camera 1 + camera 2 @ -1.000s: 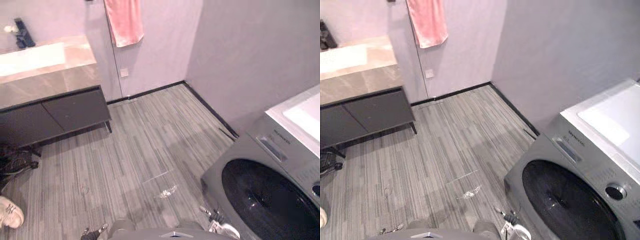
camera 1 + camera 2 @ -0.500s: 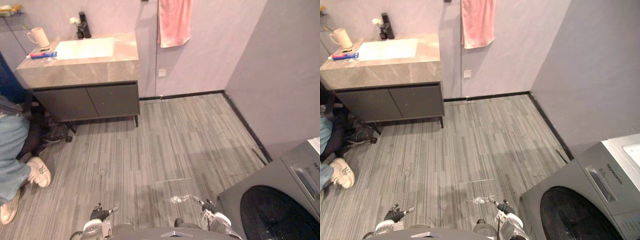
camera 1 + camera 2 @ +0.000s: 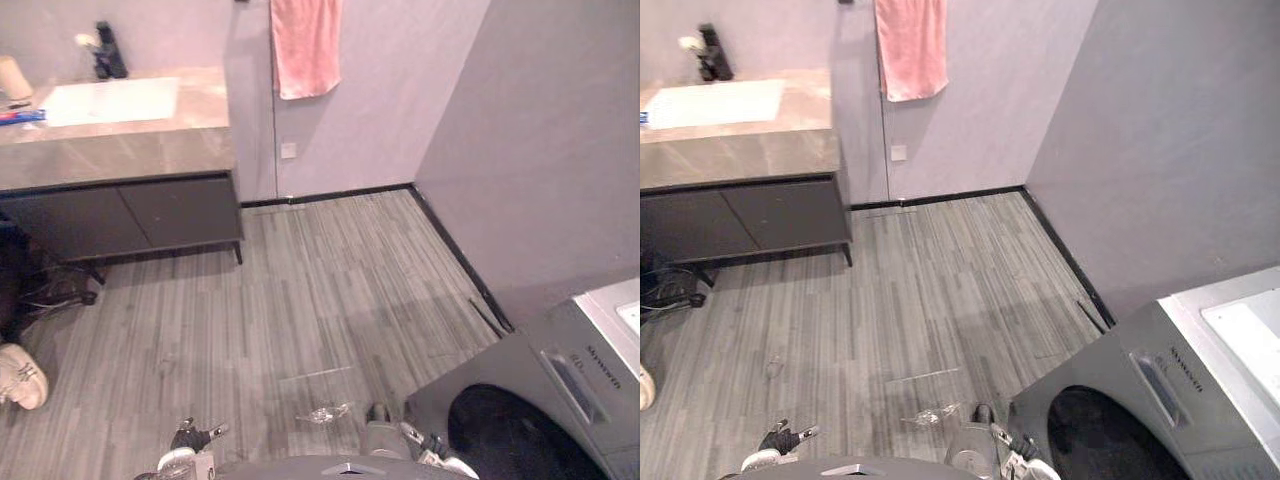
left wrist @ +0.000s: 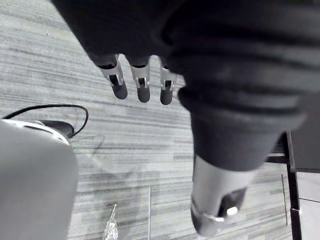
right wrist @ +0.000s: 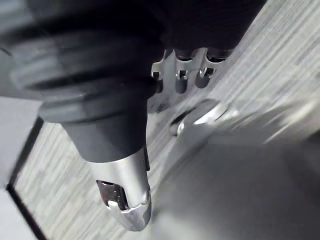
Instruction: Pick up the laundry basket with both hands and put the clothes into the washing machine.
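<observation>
- Since half a second ago the head camera has swung back toward the robot's right: the vanity worktop (image 3: 120, 135) has slid toward 10 o'clock, the seated person's jeans have dropped out of frame leaving a white shoe (image 3: 20, 375) at 8 o'clock, and more of the washing machine (image 3: 560, 400) fills the 4 o'clock corner. That is the view turning, not the room's things moving.
- Left hand (image 4: 141, 80) hangs low over the floor (image 3: 320, 300) at about 7 o'clock in the head views; its wrist view has the fingers straight and relaxed, the thumb apart, nothing between them.
- Right hand (image 5: 182, 70) hangs at about 5 o'clock, just beside the machine's front; its fingers also hang loose and hold nothing.
- No laundry basket or clothes can be made out in these views, so I cannot say where they are. The machine's dark round door (image 3: 1090, 440) faces the room; whether it is open or closed I cannot tell.
- A pink towel (image 3: 305, 45) hangs on the wall at 12 o'clock.
- Judged from this, the scene fits either a robot looking about for the basket or one standing by the machine with its load already delivered; the frames do not settle which.
- Any next move calls first for getting the basket into view with both hands free.
</observation>
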